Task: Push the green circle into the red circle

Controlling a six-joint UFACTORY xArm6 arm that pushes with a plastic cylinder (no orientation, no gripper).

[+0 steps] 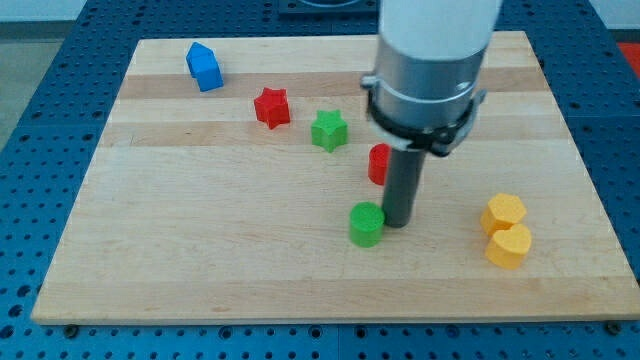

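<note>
Our desk (200, 250) is a pale wood board with light and darker grain bands, sitting on a blue perforated metal surface (30, 120) that shows on all sides. Little of the room shows beyond that, just grey patches at the view's top corners and a red patch at the upper right edge.

No containers here, all blocks lie loose on the desk.

We carry no claw, so wide or narrow does not apply; our arm ends in a dark rod below a white and grey cylinder body (430, 60). My tip (396, 224) is down at the desk, just beside the green circle (366, 224), on its right in the view, touching or nearly touching, we cannot tell which.

The green circle sits a little below the desk's middle. The red circle (378, 164) is above it, near, partly hidden behind the rod, only its left part showing. The two are apart.

Other blocks:
- two blue blocks (204, 67), one triangle-like and one a cube, top left.
- red star (272, 107), right of and below the blue ones.
- green star (328, 130), just right of the red star, apart from it.
- two yellow blocks at the right, the upper yellow block (503, 212) touching the lower yellow block (509, 246); exact shapes hard to tell.
</note>
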